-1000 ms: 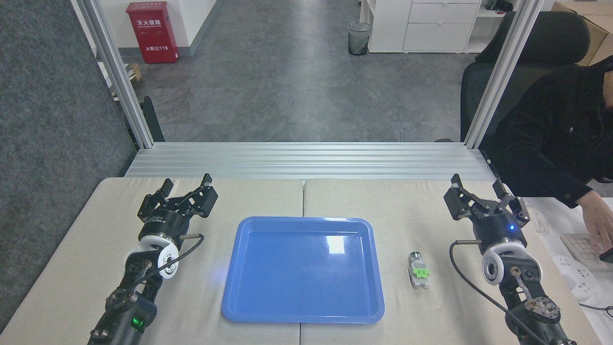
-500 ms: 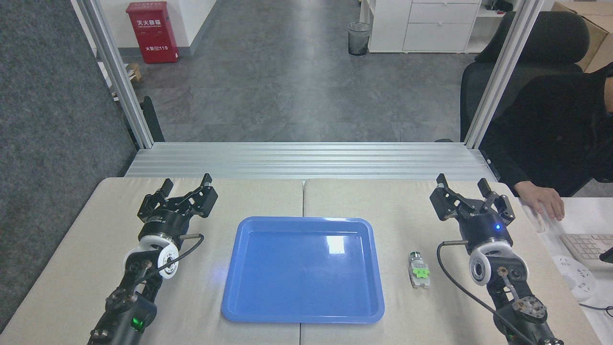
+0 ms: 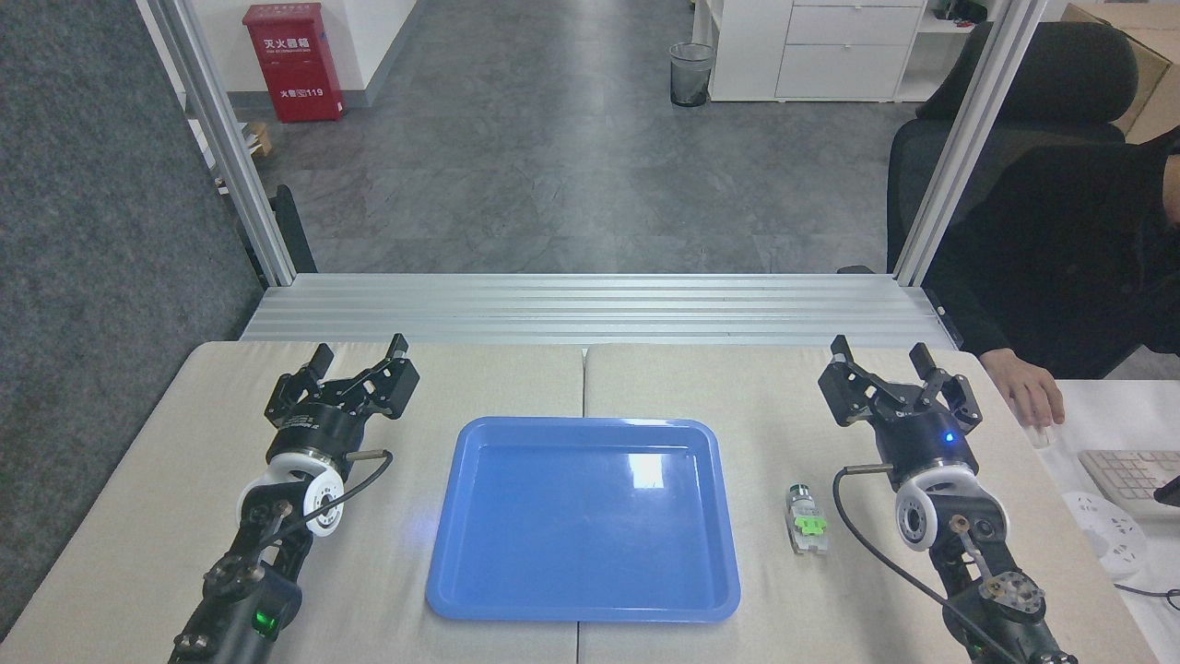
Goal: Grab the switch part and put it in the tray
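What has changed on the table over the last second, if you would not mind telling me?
The right gripper has shifted left, toward the switch part, open and holding nothing. At the right edge, the person's hand has moved from the keyboard up toward the table's corner. The left gripper, the switch part and the blue tray have stayed where they were; nothing was gripped or released.

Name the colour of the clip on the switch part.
Bright green, seen in the head view on the switch part.
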